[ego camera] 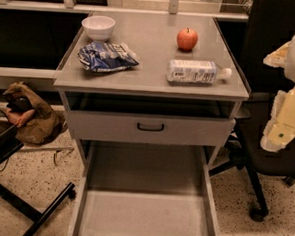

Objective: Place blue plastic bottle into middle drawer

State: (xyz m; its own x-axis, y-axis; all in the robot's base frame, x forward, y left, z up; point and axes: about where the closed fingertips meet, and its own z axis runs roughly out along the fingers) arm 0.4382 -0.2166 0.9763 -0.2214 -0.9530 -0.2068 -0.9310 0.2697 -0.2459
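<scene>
The blue plastic bottle [195, 72] lies on its side on the grey cabinet top [150, 80], at the front right, with its white cap pointing right. The middle drawer [146, 215] is pulled out towards me below, a wide grey tray with a bare floor and thin side walls. My gripper [279, 130] shows as cream and white parts at the right edge of the view. It is beside the cabinet, to the right of the bottle and higher, and apart from it. It holds nothing that I can see.
A red apple [187, 39] stands behind the bottle. A white bowl [98, 27] and a blue-and-white foil snack bag [106, 56] are at the left. A grey drawer front with a black handle [150, 126] sits above the open tray. A black office chair [265, 157] stands at the right and a brown bag [30, 115] lies at the left.
</scene>
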